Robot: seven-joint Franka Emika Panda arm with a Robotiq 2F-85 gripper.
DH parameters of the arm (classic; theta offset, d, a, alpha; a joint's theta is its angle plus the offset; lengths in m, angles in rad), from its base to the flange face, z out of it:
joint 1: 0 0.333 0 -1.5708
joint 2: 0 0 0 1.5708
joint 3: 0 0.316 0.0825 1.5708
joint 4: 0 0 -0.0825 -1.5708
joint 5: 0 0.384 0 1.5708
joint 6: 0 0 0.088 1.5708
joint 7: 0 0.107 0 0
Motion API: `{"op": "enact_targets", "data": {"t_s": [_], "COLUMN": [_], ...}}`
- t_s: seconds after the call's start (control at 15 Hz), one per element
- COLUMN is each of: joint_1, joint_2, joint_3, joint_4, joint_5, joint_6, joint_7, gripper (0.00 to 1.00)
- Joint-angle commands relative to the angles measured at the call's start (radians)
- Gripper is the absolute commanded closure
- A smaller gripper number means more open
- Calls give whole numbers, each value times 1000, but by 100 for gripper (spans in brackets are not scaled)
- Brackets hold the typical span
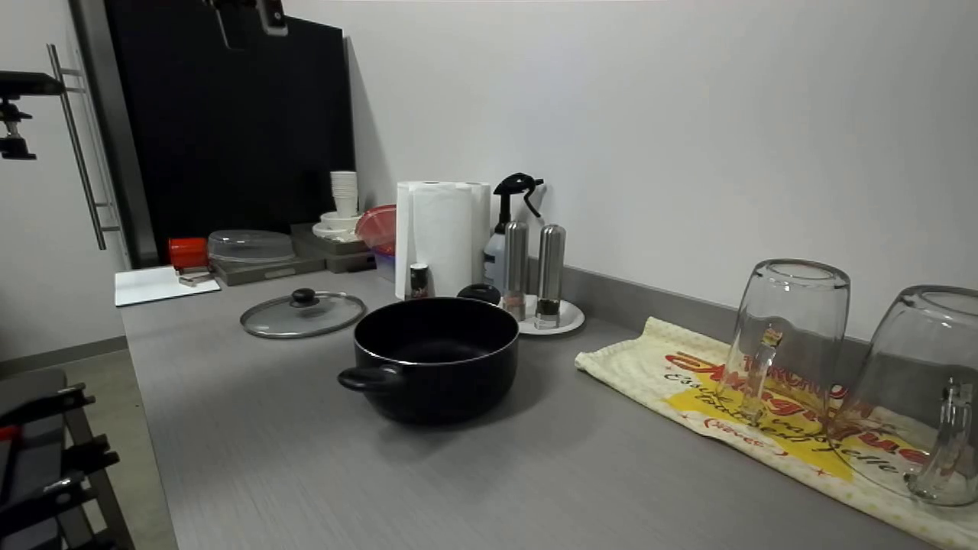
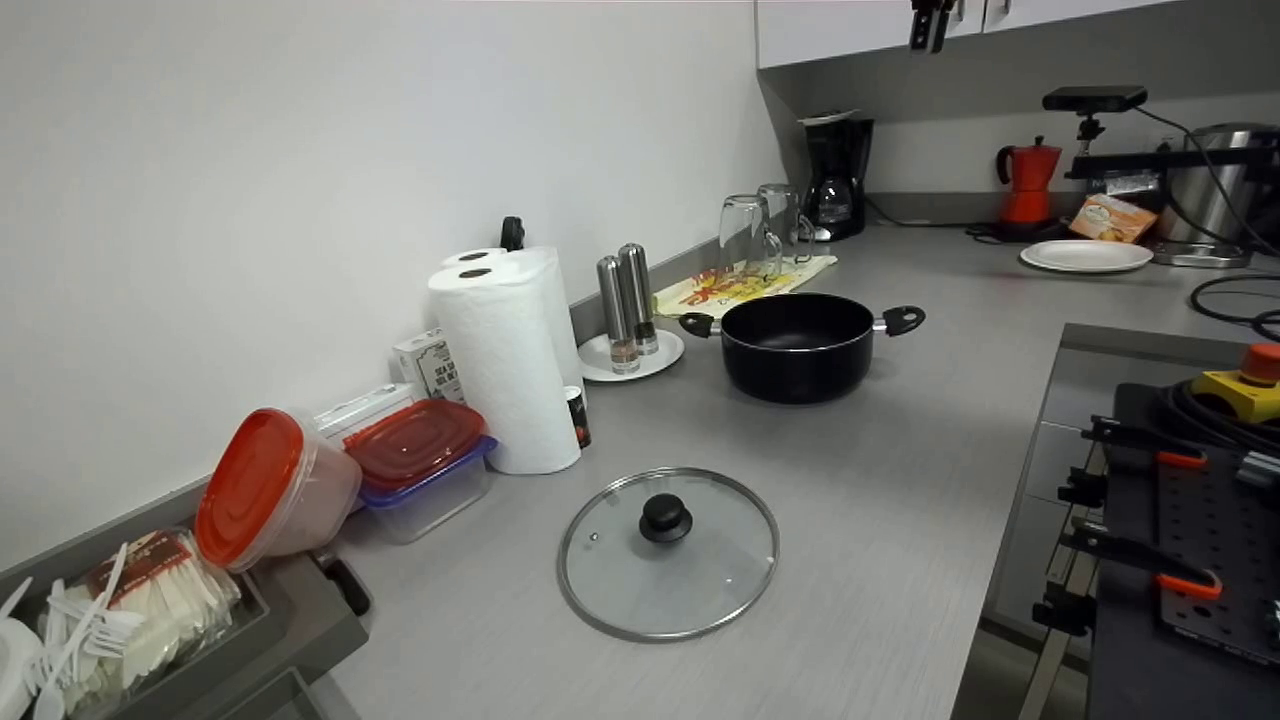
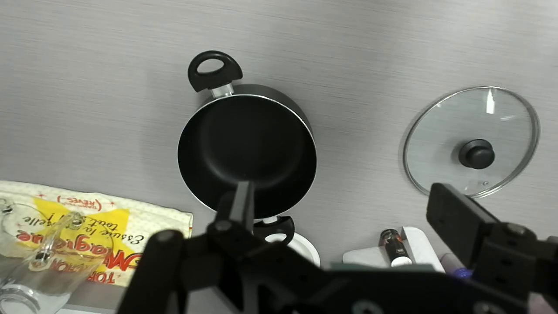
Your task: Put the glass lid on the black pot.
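The glass lid lies flat on the grey counter, knob up, in both exterior views [image 1: 336, 312] [image 2: 640, 585] and on the right of the wrist view [image 3: 440, 139]. It has a metal rim and black knob. The black pot stands upright and uncovered beside it, apart from it, in both exterior views [image 1: 443, 393] [image 2: 795, 365] and in the wrist view [image 3: 248, 139]. My gripper is open and empty, high above the counter. Its fingers [image 3: 342, 185] are wide apart in the wrist view. Only its tips show at the top edge of both exterior views [image 1: 252, 27] [image 2: 930, 30].
Paper towel rolls [image 2: 505, 370], a small dark shaker [image 1: 419, 281] and a white plate with two steel grinders [image 2: 630, 300] stand by the wall. Glass mugs [image 1: 791, 344] stand upside down on a printed cloth [image 1: 657, 359]. Plastic containers [image 2: 275, 490] stand beyond the lid.
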Motion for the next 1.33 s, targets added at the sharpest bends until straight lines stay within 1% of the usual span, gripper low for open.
{"op": "enact_targets", "data": {"t_s": [0.0, 0.13, 0.33, 0.4, 0.73, 1.27], "joint_1": [-2, -2, 22, 38, 116, 213], "joint_2": [1, 1, 41, 101, 270, 564], "joint_3": [2, 2, 25, 38, 115, 256], "joint_4": [2, 2, 19, 16, 43, 170], "joint_5": [1, 1, 14, 22, 56, 107], "joint_6": [-2, -2, 0, 51, 163, 295], "joint_7": [-1, -1, 3, 9, -8, -29], "gripper": [0, 0, 0, 0, 0, 0]}}
